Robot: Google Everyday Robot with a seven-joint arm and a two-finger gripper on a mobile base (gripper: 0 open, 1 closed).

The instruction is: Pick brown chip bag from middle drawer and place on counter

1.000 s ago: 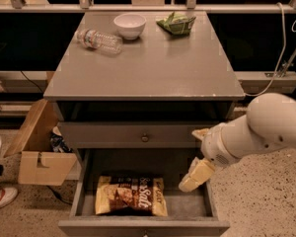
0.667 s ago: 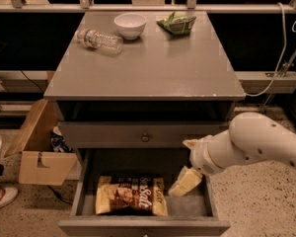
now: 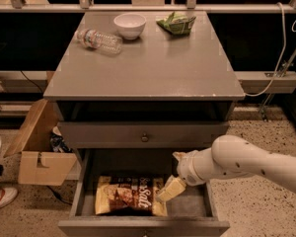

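**Gripper Down by the Chip Bag**

The counter (image 3: 153,68) is the big grey top. A bottle (image 3: 98,39), a bowl (image 3: 129,24) and a green bag (image 3: 176,23) sit at its back. Under it the drawer (image 3: 138,227) is pulled open. The white arm (image 3: 246,164) reaches in from the right. The chip bag (image 3: 126,196) lies flat on the left of the drawer floor. The gripper (image 3: 168,190) is low in the drawer, at the chip bag's right edge. It is wide open and not holding anything.

The chip bag looks light, soft and crinkly, maybe slippery. The chips inside can break, so a gentle pinch on the right edge seems best.

The gripper covers part of that edge. The arm is cut off on the right.
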